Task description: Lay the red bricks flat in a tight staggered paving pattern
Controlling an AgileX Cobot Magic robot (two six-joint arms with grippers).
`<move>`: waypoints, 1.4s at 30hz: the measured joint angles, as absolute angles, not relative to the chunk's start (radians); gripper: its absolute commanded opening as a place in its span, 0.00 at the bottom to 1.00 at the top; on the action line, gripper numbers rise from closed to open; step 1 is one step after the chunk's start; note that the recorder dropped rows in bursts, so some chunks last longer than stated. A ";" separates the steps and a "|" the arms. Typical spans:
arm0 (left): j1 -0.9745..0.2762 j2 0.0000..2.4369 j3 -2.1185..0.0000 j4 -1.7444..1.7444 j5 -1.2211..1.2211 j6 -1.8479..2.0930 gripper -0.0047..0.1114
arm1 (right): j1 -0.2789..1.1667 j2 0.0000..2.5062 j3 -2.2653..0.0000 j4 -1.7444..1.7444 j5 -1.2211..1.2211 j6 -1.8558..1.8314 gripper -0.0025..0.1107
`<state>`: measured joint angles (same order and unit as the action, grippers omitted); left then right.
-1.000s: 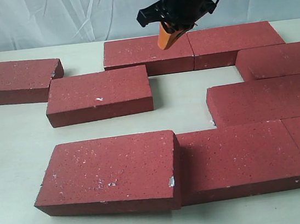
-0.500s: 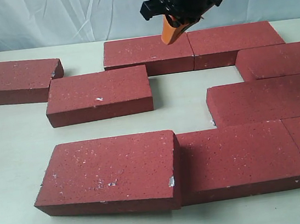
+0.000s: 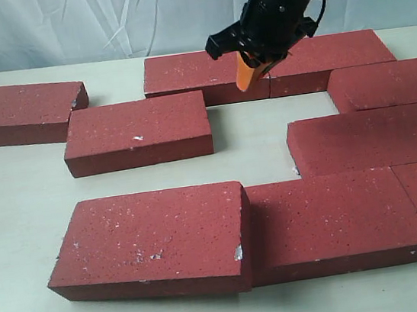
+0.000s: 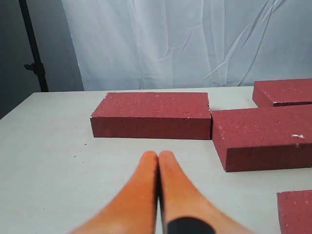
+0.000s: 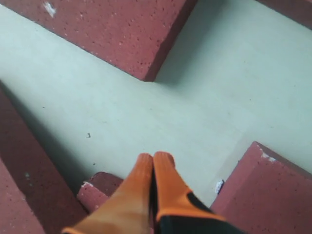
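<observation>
Counted nine red bricks [image 3: 136, 132], all lying flat on the pale surface [image 3: 14, 197] and nowhere near a tight pattern yet. Found three butted end to end along the 6 o'clock edge, the front-left brick [image 3: 154, 240] pressed against its neighbour. Spotted a back pair [image 3: 206, 75] joined end to end up at 12 o'clock, two more staggered over at 3 o'clock, and two loose ones corner to corner out around 9 to 10 o'clock, with open gaps through the middle.

Caught the right end effector [image 3: 246, 74] pinched fully closed, orange fingers [image 5: 146, 180] pressed together, gripping nothing, hanging in the air by the seam of that back pair. Same deal with the left end effector [image 4: 158, 156]: squeezed closed, empty, high over bare surface with the two loose bricks just beyond it.
</observation>
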<state>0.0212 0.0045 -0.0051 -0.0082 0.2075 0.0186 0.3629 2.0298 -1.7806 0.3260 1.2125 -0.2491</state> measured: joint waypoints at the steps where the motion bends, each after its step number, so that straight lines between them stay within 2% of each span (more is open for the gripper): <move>1: 0.021 0.005 -0.005 -0.008 0.208 0.019 0.04 | 0.363 2.030 -1.772 0.318 1.207 -0.249 0.02; 12: 0.021 0.005 -0.005 0.000 0.198 0.019 0.04 | 0.363 2.030 -1.765 0.307 1.185 -0.248 0.02; 34: 0.021 0.005 -0.005 -0.064 -0.167 0.036 0.04 | 0.363 2.030 -1.765 0.307 1.156 -0.248 0.02; 42: 0.021 0.015 -0.130 -0.066 -0.167 0.105 0.04 | 0.363 2.030 -1.765 0.311 1.154 -0.248 0.02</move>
